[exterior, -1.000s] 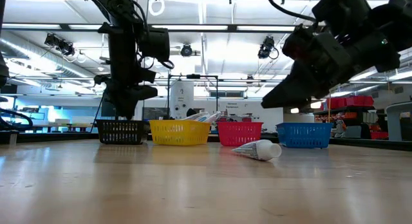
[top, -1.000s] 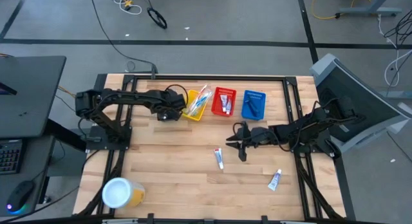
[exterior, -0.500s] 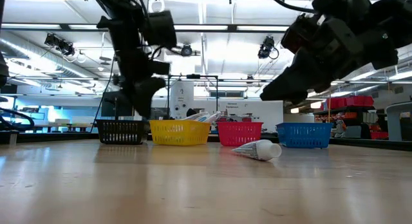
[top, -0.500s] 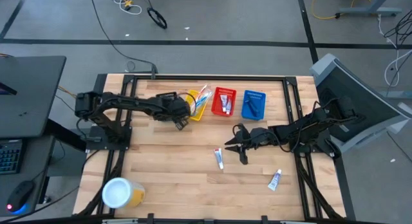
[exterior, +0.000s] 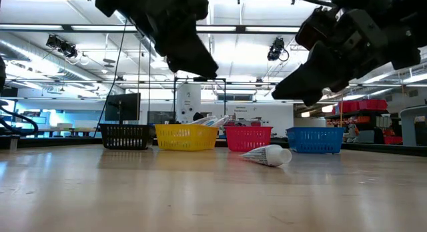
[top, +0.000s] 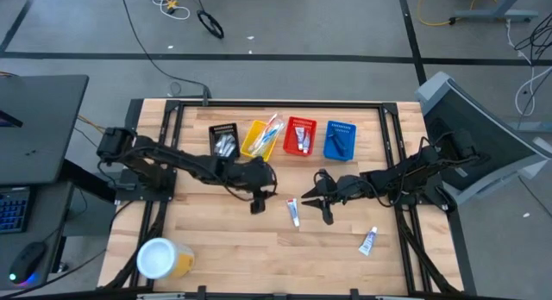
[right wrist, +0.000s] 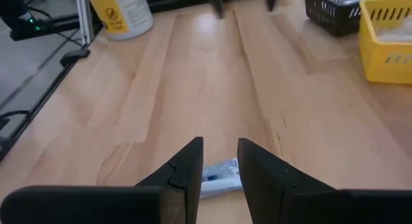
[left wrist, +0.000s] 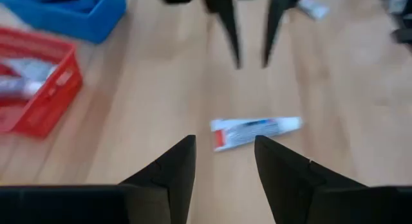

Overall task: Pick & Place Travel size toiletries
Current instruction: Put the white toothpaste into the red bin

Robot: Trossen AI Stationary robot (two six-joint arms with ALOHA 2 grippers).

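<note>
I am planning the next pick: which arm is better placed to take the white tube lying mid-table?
Probably the right: the right gripper is open beside the tube, whereas the left gripper is farther off.

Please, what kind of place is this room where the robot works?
Probably a robotics lab or workshop. The wooden table stands on a grey floor with loose cables; the low view shows bright ceiling lights and shelves with red bins behind the baskets.
</note>
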